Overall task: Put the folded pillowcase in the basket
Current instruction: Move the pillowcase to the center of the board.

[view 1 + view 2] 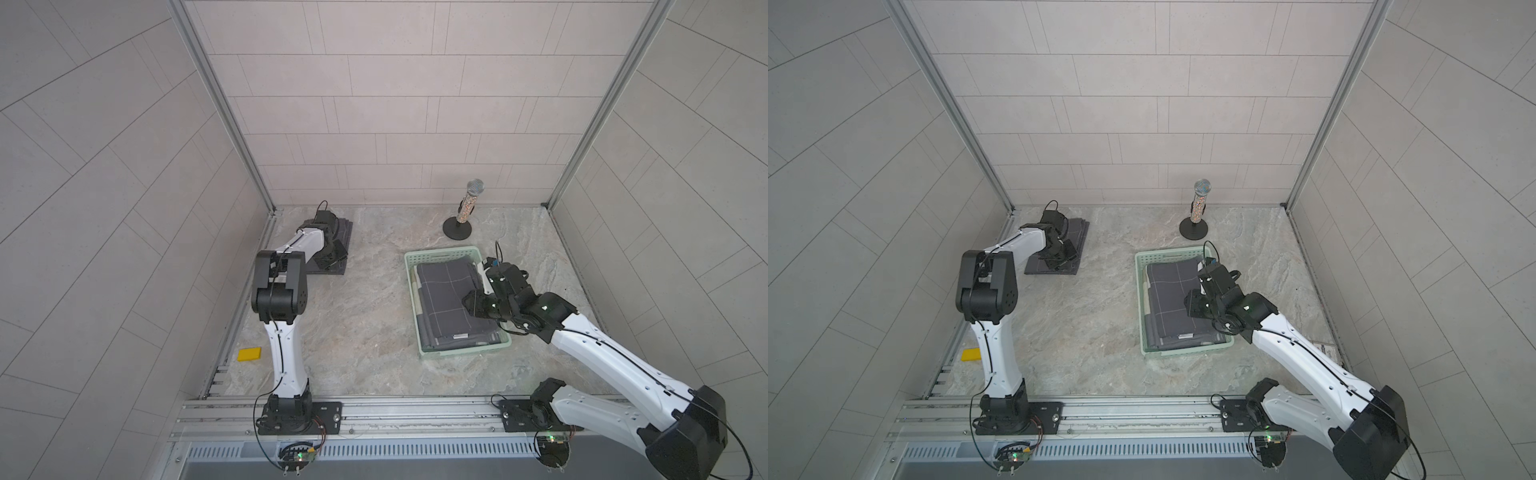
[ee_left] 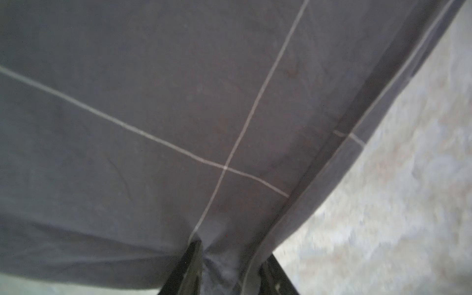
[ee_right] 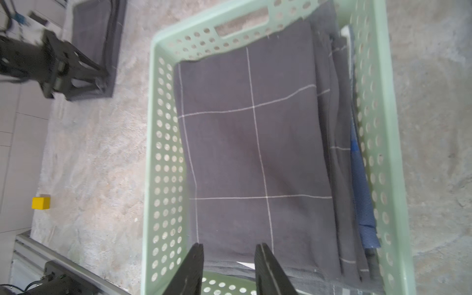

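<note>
Grey cloth with thin white lines was found pinched between the left fingers (image 2: 189, 270), which were closed on a small gather at the edge of the folded pillowcase (image 2: 178, 115). That piece was seen on top of a stack (image 1: 1080, 235) on the counter (image 1: 374, 332), directly under those fingers and well apart from the basket (image 1: 440, 252). The right fingers (image 3: 195, 260) were held parted, with nothing between them, above one end of the basket.

Risks were judged as follows. Only a thin gather appeared to be held, so the fold could be pulled open on lifting, or the cloth could be lost. How many layers were caught could not be told; a lower piece could be dragged along. The space over the basket was occupied by the right arm (image 1: 602, 353), so a collision could be caused.

Below the right fingers, the basket was noted as filled across its floor by several folded grey pillowcases (image 3: 255, 140), with a blue cloth (image 3: 362, 199) wedged against one wall. Little spare depth was judged to be left, so an added piece could be left overhanging the rim.
</note>
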You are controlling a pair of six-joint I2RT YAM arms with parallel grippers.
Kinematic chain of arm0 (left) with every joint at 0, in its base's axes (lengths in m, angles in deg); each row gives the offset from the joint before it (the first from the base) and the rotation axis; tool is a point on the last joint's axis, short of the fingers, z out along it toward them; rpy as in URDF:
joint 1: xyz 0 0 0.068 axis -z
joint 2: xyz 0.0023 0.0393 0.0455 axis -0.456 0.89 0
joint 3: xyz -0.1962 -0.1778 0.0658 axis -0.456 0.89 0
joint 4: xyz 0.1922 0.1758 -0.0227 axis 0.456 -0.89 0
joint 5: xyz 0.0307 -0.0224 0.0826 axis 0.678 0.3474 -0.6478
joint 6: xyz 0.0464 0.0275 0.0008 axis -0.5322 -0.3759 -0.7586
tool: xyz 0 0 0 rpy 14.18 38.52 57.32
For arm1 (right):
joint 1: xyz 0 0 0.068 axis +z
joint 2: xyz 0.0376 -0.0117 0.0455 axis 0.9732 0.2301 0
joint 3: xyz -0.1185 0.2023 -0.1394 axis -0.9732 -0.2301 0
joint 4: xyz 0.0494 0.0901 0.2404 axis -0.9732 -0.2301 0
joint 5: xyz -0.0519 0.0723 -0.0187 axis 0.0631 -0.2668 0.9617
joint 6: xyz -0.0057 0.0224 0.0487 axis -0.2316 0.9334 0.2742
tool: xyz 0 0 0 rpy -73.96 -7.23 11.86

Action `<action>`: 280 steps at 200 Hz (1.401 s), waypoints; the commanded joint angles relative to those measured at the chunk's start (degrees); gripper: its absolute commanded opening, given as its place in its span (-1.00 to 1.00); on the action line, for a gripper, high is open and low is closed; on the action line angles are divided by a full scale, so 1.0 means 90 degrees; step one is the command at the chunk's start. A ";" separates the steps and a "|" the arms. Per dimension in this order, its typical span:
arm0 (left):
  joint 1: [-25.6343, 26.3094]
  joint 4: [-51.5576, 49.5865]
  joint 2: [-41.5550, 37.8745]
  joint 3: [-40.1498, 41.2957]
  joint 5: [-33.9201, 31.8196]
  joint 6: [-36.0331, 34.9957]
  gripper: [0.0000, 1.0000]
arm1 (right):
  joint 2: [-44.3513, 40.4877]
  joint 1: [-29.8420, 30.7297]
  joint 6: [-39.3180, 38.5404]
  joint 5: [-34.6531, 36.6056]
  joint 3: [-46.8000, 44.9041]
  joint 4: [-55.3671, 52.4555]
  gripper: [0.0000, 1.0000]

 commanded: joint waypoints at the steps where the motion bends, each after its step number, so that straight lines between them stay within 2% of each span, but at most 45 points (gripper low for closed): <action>1: 0.0523 0.0701 -0.0475 0.1820 0.0684 0.1300 -0.27 | -0.0422 0.0115 0.0012 0.0239 0.0256 -0.0568 -0.23; 42: 0.1867 0.1892 -0.2613 0.4377 0.0117 0.2788 -0.27 | -0.1150 0.0416 0.0231 0.0604 0.0474 -0.1316 -0.22; 71: 0.2566 0.2301 -0.3769 0.5607 -0.0141 0.3607 -0.27 | -0.1518 0.0643 0.0366 0.0849 0.0583 -0.1731 -0.22; 97: 0.2938 0.2316 -0.4326 0.5581 0.0109 0.3562 -0.19 | -0.1523 0.0848 0.0445 0.0954 0.0644 -0.1827 -0.21; 124: 0.2964 0.1487 -0.4612 0.4667 0.0331 0.2762 -0.02 | -0.1246 0.1472 0.0601 0.1341 0.0740 -0.1706 -0.18; 155: 0.2709 0.0644 -0.4579 0.3667 0.0305 0.1755 0.12 | -0.0815 0.2300 0.0795 0.1763 0.0864 -0.1493 -0.12; 174: 0.1962 0.0175 -0.4281 0.3101 0.0452 0.1077 0.15 | -0.0542 0.2628 0.0847 0.1873 0.0932 -0.1384 -0.09; 201: 0.1045 -0.0724 -0.3028 0.1868 0.0434 -0.0050 0.15 | -0.0380 0.2808 0.0899 0.1921 0.0925 -0.1237 -0.07; 220: 0.0692 -0.0953 -0.2144 0.1185 0.0582 -0.0290 0.14 | -0.0366 0.2813 0.0903 0.1947 0.0892 -0.1202 -0.06; 237: 0.0599 -0.1038 -0.1417 0.0760 0.0667 -0.0337 0.13 | -0.0331 0.2808 0.0894 0.1957 0.0895 -0.1209 -0.06; 259: 0.0580 -0.0914 -0.0799 0.0672 0.0728 -0.0236 0.11 | -0.0327 0.2808 0.0886 0.1926 0.0889 -0.1182 -0.05; 280: 0.0440 -0.0746 -0.0634 0.0918 0.0671 -0.0035 0.09 | -0.0305 0.2808 0.0893 0.1854 0.0824 -0.1139 -0.05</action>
